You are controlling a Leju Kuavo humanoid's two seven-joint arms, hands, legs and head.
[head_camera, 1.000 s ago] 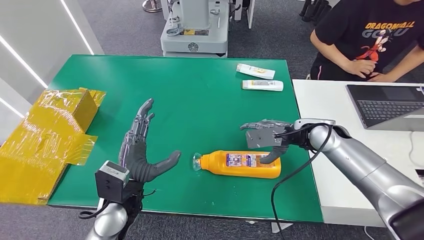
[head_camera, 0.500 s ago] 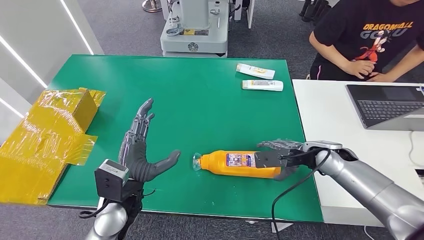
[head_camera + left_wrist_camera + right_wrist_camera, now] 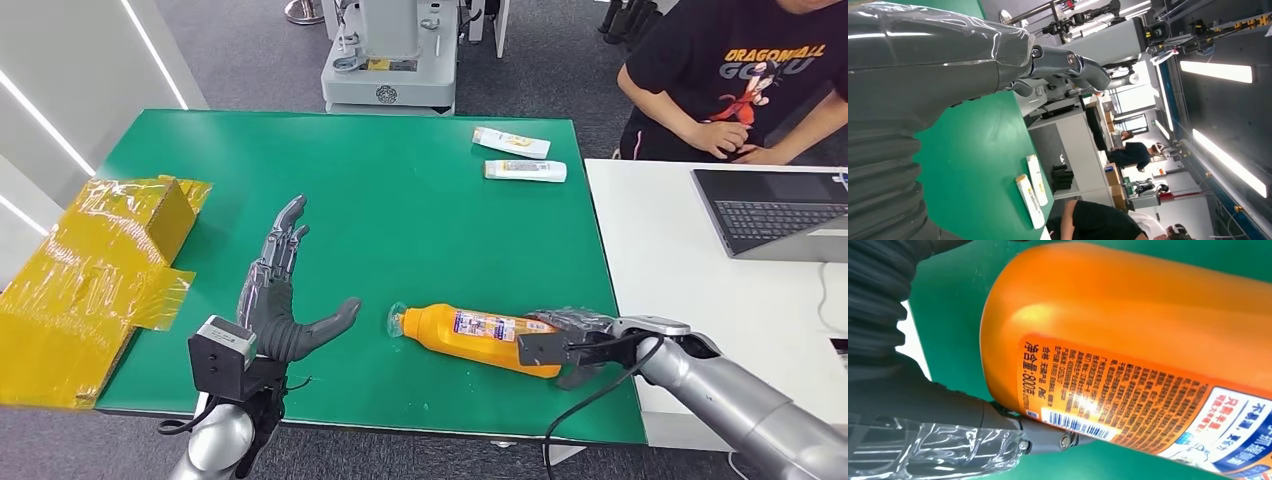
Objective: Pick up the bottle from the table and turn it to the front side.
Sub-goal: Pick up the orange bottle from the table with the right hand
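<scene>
Here, the green table (image 3: 400, 200) is seen to take most of the head view, with a white table (image 3: 680, 260) placed just beside it on the right. A yellow wrapped carton (image 3: 90, 270) is laid over the left edge of the green table. At the white table a person in a black shirt (image 3: 740, 70) is seated, near a laptop (image 3: 780, 210). The right arm (image 3: 740, 400) is stretched in from the lower right, and the right hand (image 3: 565, 340) is closed around the base end of the orange bottle (image 3: 480, 338). The bottle is laid on its side near the front edge of the green table, slightly tilted, with its clear cap pointed toward the left hand (image 3: 280, 300). In the right wrist view a printed label with a barcode is shown on the bottle (image 3: 1128, 365), and a dark finger is pressed against it. The left hand is held tilted upward over the table with the fingers straight and close together and the thumb spread out, and nothing is held in it. Two small white tubes (image 3: 520, 158) are laid at the far right corner of the green table, well apart from the bottle.
</scene>
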